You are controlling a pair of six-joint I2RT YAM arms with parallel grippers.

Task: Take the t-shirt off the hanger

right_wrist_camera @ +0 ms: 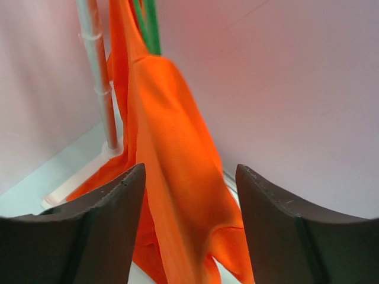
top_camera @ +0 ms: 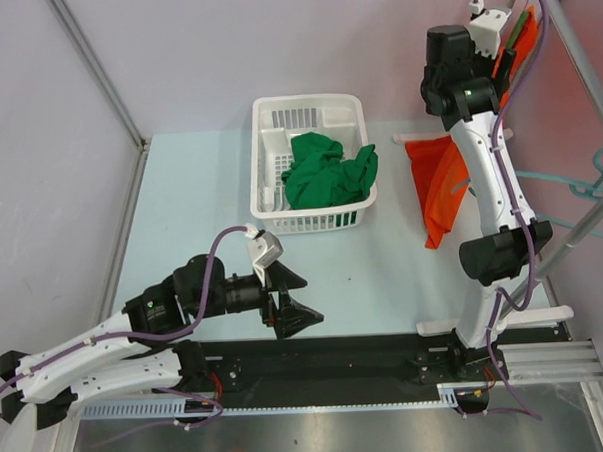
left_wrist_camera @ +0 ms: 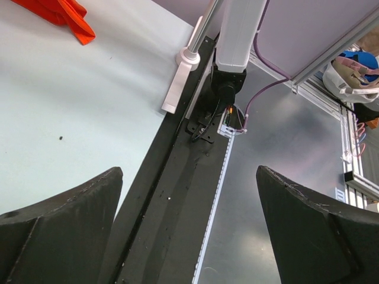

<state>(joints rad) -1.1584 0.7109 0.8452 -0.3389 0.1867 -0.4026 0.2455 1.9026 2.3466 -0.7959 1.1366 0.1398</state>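
My right pincer (right_wrist_camera: 189, 174) stands spread, and the orange cloth t-shirt (right_wrist_camera: 172, 118) shows between its jaws, hanging from a green hanger (right_wrist_camera: 149, 26) beside a grey rack pole (right_wrist_camera: 100, 77). My left pincer (left_wrist_camera: 189, 177) gapes wide over the pale tabletop's (left_wrist_camera: 71, 106) near edge.

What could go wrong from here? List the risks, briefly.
1. The right gripper faces the hanging orange t-shirt with open jaws. It might pinch only a thin fold of the loose cloth and slip off.
2. The shirt hangs on the green hanger, so a pull could drag the hanger along too.
3. The rack pole stands right beside the cloth, which may snag there.
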